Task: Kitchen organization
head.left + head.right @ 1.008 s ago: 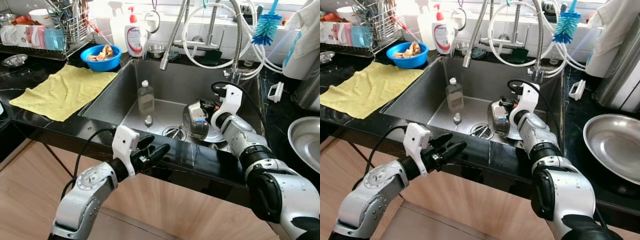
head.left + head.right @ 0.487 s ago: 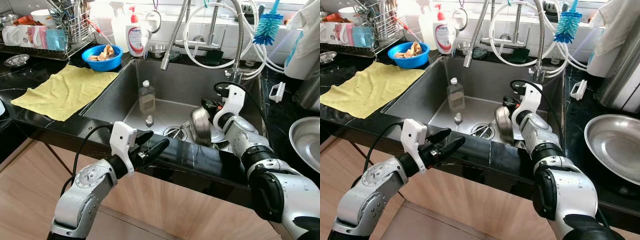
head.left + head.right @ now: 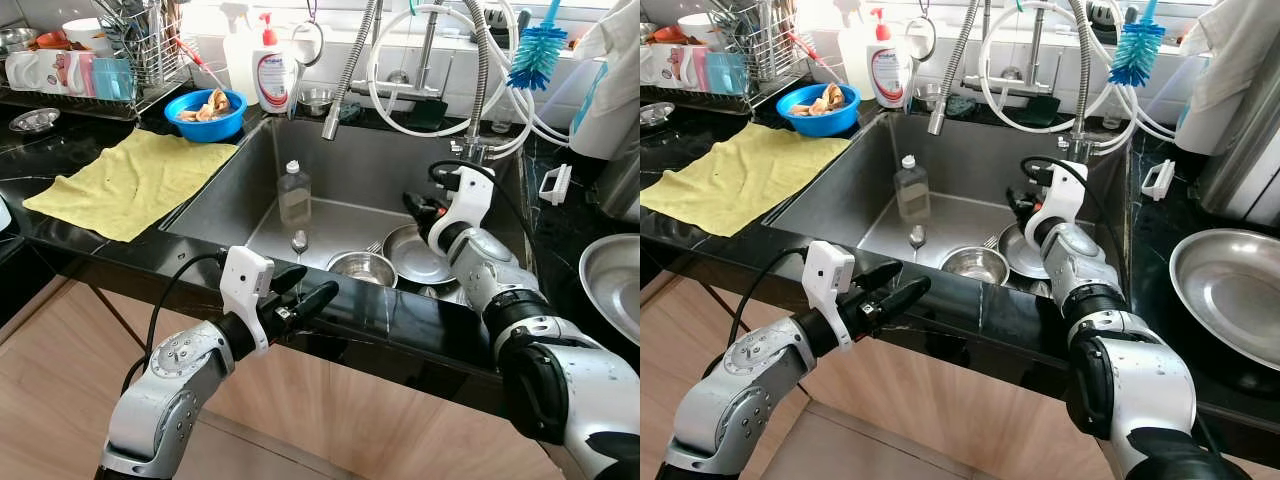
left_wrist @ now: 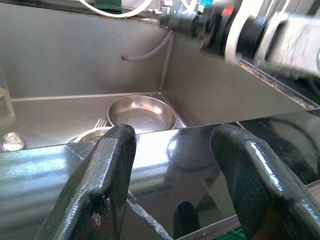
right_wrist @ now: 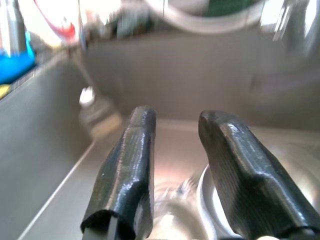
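A small steel bowl sits upright on the sink floor by the drain. Beside it lie a flat steel plate and a fork. My right gripper hovers open and empty inside the sink, above the plate's far edge. The right wrist view shows its fingers spread apart over the blurred bowl. My left gripper is open and empty at the black counter's front edge, outside the sink. A clear bottle stands in the sink under the spray head.
A yellow cloth lies on the left counter, behind it a blue bowl of scraps and a dish rack. Soap bottles and faucet hoses line the sink's back. A large steel bowl rests on the right counter.
My right gripper held the small steel bowl tipped on its side; it has let go and drawn up, and the bowl has dropped upright by the drain. The left arm barely moved.
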### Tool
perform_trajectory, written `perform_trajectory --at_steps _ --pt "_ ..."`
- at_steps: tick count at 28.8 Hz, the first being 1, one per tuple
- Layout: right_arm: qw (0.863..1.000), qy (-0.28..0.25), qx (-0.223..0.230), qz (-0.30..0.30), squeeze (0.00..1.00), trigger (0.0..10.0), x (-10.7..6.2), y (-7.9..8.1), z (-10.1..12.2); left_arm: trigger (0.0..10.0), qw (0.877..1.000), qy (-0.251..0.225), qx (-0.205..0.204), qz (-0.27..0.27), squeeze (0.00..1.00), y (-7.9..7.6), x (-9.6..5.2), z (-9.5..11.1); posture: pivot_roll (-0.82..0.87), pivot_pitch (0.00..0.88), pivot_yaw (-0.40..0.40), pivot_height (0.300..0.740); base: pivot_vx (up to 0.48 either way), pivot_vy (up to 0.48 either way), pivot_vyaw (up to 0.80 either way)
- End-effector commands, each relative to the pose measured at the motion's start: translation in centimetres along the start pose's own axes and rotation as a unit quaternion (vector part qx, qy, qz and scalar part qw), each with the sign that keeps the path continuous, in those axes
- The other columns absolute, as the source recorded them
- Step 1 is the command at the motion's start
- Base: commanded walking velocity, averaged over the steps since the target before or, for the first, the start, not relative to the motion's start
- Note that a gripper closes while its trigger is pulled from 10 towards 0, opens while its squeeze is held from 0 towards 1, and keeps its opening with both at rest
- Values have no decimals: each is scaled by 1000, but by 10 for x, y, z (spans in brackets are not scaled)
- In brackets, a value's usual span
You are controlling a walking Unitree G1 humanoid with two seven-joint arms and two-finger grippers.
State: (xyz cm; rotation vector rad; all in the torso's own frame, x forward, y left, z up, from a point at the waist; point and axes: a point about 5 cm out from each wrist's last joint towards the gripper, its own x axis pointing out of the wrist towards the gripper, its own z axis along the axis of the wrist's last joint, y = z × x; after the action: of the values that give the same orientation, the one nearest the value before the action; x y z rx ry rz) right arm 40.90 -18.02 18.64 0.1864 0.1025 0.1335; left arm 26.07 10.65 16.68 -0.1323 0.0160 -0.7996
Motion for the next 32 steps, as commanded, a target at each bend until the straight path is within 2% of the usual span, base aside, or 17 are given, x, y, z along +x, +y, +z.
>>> perform_trajectory --at_steps 1,2,4,7,12,14,15,16,17,20,23,27,29,30,31,32 --pt "999 -40 -25 -2 0 10000 2 3 23 10000 1000 -2 1 -3 0 -1 -2 3 -1 0 43 740 0 0 0" --pt "998 -48 -30 -6 0 10000 1 2 27 10000 1000 -2 1 -2 0 -1 -2 3 -5 0 41 740 0 0 0" --pt "993 -104 -54 -31 0 10000 -8 -3 46 10000 1000 -3 -1 -1 0 -1 -1 2 -13 0 39 740 0 0 0" --pt "975 -188 -87 -85 0 10000 -42 -11 72 10000 1000 -3 -2 2 0 -1 -1 0 -16 0 39 740 0 0 0" --pt "962 -208 -96 -148 0 10000 -71 -25 79 10000 1000 -1 -2 3 0 0 -1 -1 -36 0 40 740 0 0 0" --pt "956 -203 -105 -185 0 10000 -89 -35 78 10000 1000 0 -3 3 0 0 0 -1 -45 0 43 740 0 0 0" --pt "956 -203 -105 -185 0 10000 -89 -35 78 10000 1000 0 -3 3 0 0 0 -1 -45 0 43 740 0 0 0" --pt "954 -188 -104 -207 0 10000 -104 -38 74 10000 1000 1 -3 2 0 1 0 -2 -53 0 45 740 0 0 0" --pt "954 -188 -104 -207 0 10000 -104 -38 74 10000 1000 1 -3 2 0 1 0 -2 -53 0 45 740 0 0 0" --pt "953 -146 -105 -244 0 10000 -124 -40 63 10000 1000 2 -3 0 0 1 1 -3 -62 0 47 740 0 0 0" --pt "949 -137 -94 -269 0 10000 -131 -47 58 10000 1000 3 -3 0 0 1 2 -4 -62 0 47 740 0 0 0" --pt "942 -105 -101 -301 0 10000 -145 -57 46 10000 1000 4 -5 -3 0 0 2 -5 -64 0 48 740 0 0 0" --pt "949 -75 -89 -294 0 10000 -149 -54 34 10000 1000 5 -4 -3 0 0 2 -5 -68 0 49 740 0 0 0" --pt "953 -63 -77 -285 122 10000 -148 -51 27 10000 1000 5 -4 -4 0 0 2 -5 -68 0 49 740 0 0 0" --pt "956 -54 -68 -281 851 10000 -147 -49 23 10000 1000 5 -4 -4 0 0 3 -5 -68 0 49 740 0 0 0" --pt "959 -45 -58 -275 1000 10000 -146 -48 19 10000 1000 5 -4 -4 0 0 3 -5 -62 0 47 740 0 0 0"
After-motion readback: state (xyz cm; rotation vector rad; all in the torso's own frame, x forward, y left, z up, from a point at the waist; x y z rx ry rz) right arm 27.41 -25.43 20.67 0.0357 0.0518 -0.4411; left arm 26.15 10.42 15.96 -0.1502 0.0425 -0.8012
